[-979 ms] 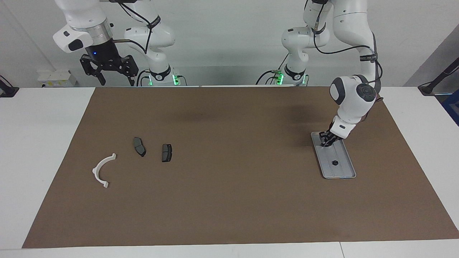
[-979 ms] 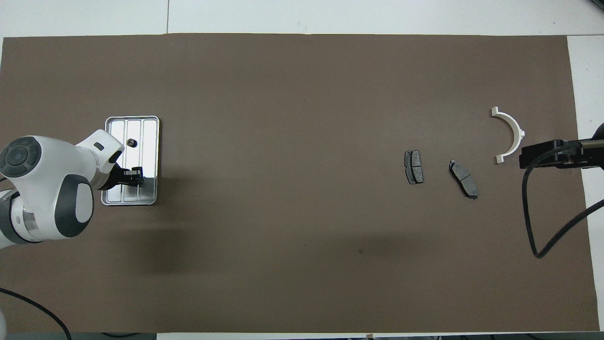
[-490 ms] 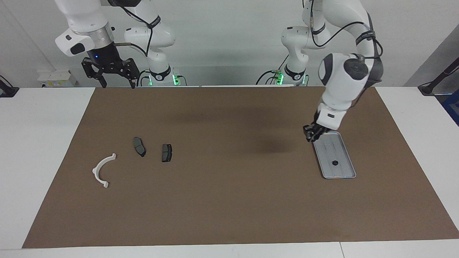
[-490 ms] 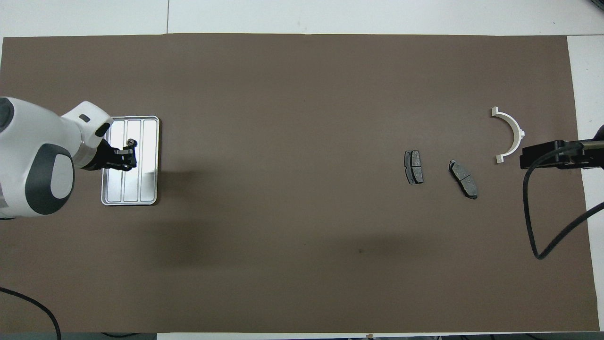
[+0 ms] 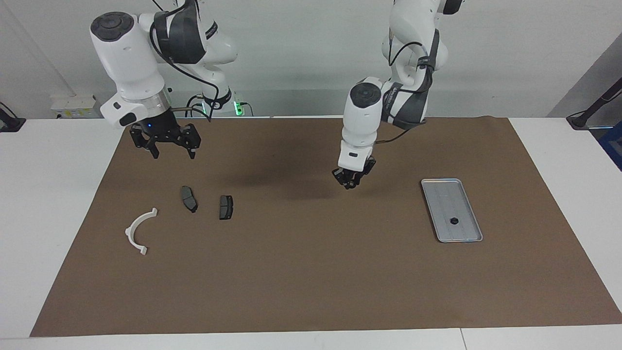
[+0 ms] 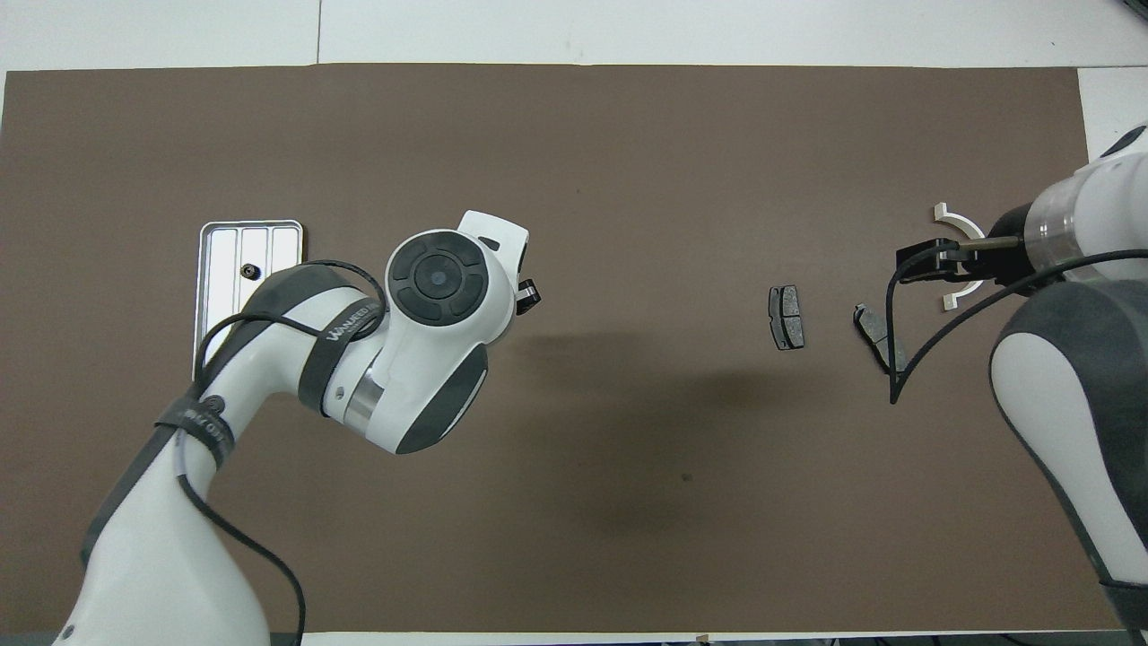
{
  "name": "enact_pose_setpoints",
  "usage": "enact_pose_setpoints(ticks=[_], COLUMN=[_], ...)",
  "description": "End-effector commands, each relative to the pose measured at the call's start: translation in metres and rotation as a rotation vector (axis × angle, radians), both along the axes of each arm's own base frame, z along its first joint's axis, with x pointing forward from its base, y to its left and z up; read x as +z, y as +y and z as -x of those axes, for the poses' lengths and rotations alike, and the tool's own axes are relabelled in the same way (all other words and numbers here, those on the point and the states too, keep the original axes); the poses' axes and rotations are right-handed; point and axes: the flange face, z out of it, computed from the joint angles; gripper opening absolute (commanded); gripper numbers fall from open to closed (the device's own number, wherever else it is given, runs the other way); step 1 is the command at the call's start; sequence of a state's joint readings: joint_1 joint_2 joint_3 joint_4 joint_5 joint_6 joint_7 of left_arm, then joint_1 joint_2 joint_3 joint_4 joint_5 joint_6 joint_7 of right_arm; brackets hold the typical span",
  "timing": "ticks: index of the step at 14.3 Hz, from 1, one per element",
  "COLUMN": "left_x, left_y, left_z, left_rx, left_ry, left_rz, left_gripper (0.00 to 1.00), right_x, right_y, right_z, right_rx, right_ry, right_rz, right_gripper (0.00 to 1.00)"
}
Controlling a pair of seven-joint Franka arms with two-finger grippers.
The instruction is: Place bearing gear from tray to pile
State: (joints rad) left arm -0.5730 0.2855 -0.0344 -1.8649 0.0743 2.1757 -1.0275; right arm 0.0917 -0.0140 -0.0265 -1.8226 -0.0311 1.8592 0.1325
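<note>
A small dark bearing gear (image 5: 454, 220) (image 6: 247, 267) lies in the silver tray (image 5: 440, 181) (image 6: 251, 225) at the left arm's end of the mat. The pile sits at the right arm's end: a white bracket (image 5: 130, 229) (image 6: 949, 215) and two dark brake pads (image 5: 189, 199) (image 5: 226, 207) (image 6: 787, 317). My left gripper (image 5: 350, 183) (image 6: 527, 296) hangs shut over the middle of the mat. Whether its tips hold anything I cannot tell. My right gripper (image 5: 168, 148) (image 6: 942, 262) hangs open over the pile.
A brown mat (image 5: 311, 272) covers the white table (image 5: 53, 194). In the overhead view the left arm covers part of the tray, and the right arm with its cable crosses the bracket and one brake pad (image 6: 868, 321).
My left gripper has lifted out of the tray and swung to the middle of the mat. My right gripper has come down from the robots' edge to over the pile.
</note>
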Motion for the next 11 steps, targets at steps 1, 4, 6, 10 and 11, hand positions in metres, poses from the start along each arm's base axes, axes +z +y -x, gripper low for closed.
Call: enact_pose_setpoints(ticks=[1, 4, 6, 10, 11], left_x=[-0.032, -0.047, -0.047, -0.049, -0.05], left_y=[-0.004, -0.009, -0.009, -0.023, -0.025], left_z=[-0.01, -0.011, -0.011, -0.002, 0.0], left_rx=[0.044, 0.062, 0.067, 0.098, 0.099], left_ry=[-0.018, -0.031, -0.035, -0.048, -0.047], left_rz=[-0.01, 0.002, 0.006, 0.026, 0.026], left_gripper=[0.0, 0.0, 0.0, 0.0, 0.0], right_x=[-0.031, -0.059, -0.082, -0.123, -0.126], right_y=[0.007, 0.061, 0.114, 0.181, 0.185], right_z=[-0.016, -0.025, -0.027, -0.027, -0.027], right_rx=[-0.073, -0.163, -0.236, -0.291, -0.291], right_ry=[0.0, -0.003, -0.008, -0.026, -0.029], right_rz=[-0.014, -0.04, -0.05, -0.068, -0.068], right_gripper=[1.0, 1.0, 1.0, 1.0, 1.0])
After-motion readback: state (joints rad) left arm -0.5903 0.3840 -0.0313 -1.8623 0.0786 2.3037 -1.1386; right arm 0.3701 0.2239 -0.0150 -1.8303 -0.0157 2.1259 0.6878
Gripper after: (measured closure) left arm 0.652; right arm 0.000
